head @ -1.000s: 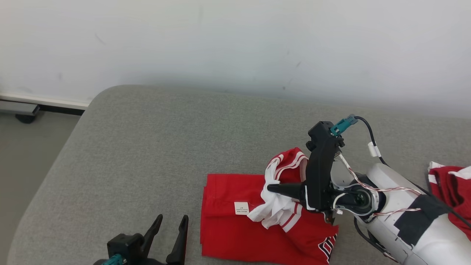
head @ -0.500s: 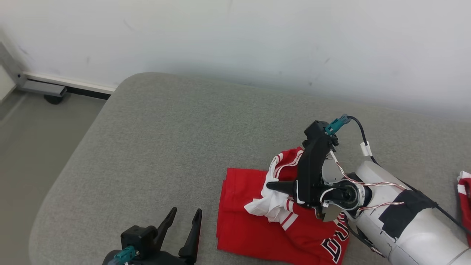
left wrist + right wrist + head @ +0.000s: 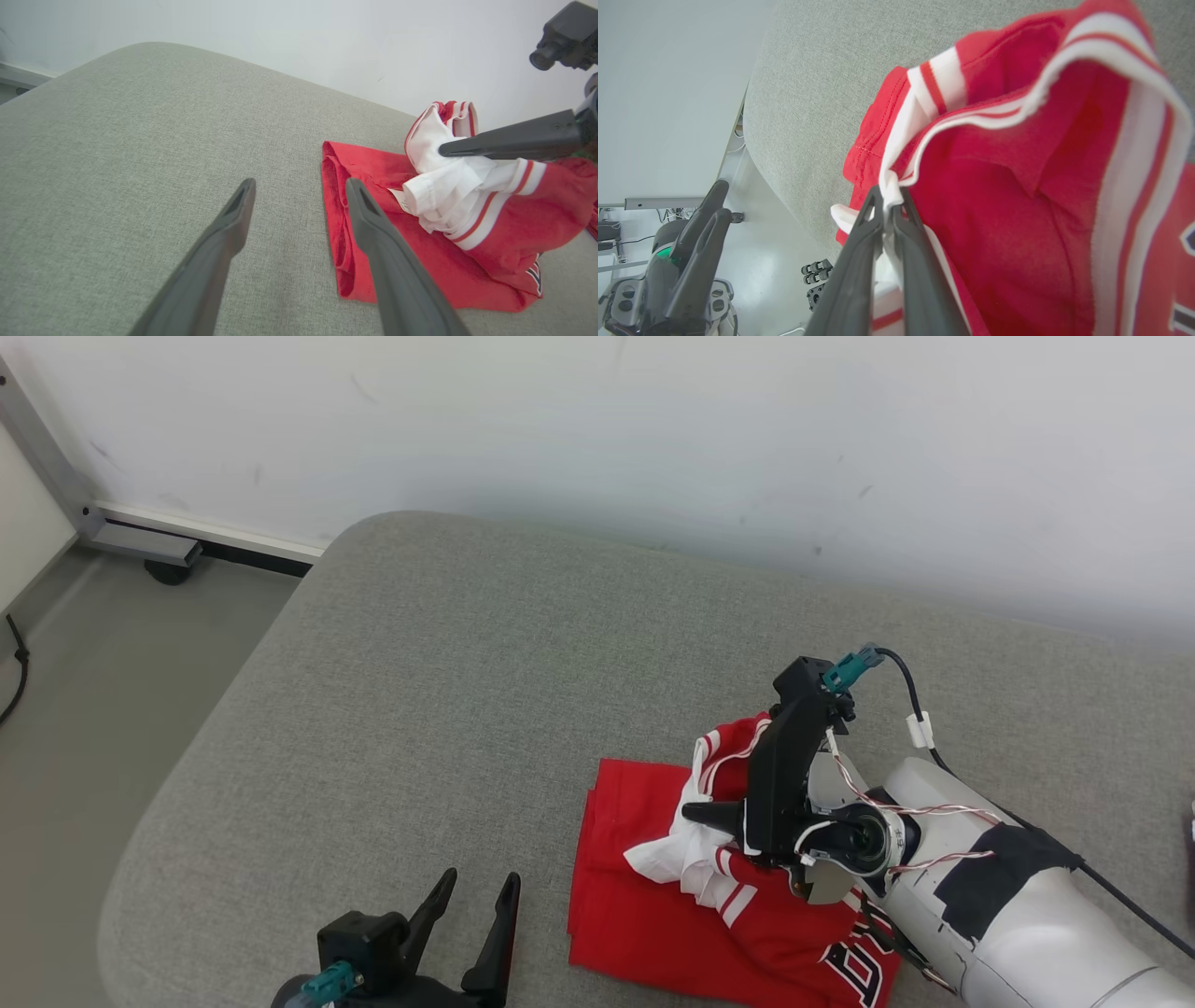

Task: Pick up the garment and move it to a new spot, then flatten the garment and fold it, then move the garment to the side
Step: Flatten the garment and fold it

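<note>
Up close from the right wrist: right claw [image 3: 889, 198] pinched tight on the white trim [image 3: 971, 117] of the red garment [image 3: 1017, 210]. From the head: garment bunched at that claw, flat below it on the grey cushion [image 3: 448, 663]. Left claw [image 3: 480, 879] wide, holding nothing, just beside the garment.

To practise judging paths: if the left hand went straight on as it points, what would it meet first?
Probably the bare grey cushion, just left of the red garment; depth unclear.

A grey woven-fabric padded surface [image 3: 448, 691] with a rounded corner carries a red cloth garment [image 3: 644, 924] with white striped trim, lying at the frame's lower right.
</note>
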Robot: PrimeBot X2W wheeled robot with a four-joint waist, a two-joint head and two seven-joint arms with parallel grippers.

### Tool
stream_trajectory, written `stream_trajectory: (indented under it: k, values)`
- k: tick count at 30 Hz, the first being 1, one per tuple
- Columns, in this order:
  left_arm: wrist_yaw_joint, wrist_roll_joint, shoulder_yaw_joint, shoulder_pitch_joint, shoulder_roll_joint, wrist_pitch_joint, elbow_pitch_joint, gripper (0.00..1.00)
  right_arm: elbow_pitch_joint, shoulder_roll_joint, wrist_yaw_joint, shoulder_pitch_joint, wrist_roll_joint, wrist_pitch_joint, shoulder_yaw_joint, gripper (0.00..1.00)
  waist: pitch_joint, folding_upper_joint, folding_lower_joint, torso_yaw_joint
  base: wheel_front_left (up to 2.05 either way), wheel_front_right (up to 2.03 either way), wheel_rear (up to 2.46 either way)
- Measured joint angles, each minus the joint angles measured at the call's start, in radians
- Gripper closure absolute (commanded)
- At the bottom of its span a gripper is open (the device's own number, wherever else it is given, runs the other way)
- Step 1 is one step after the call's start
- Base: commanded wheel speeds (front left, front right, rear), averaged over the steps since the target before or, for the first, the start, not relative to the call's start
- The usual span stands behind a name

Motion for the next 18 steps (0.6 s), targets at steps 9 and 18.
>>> stream_trajectory:
  k: [9, 18]
  values:
    - [0.0, 0.0, 0.005, 0.0, 0.002, -0.008, 0.017, 0.0, 0.055, 0.033, 0.039, -0.032, -0.008, -0.052, -0.009, 0.0, -0.005, 0.0, 0.0, 0.0, 0.0, 0.0, 0.0]
    - [0.001, 0.0, 0.015, 0.008, 0.013, -0.012, 0.023, 0.0, -0.014, -0.05, 0.083, -0.055, -0.036, -0.159, -0.059, 0.0, -0.017, 0.0, 0.0, -0.048, 0.0, 0.0, 0.0]
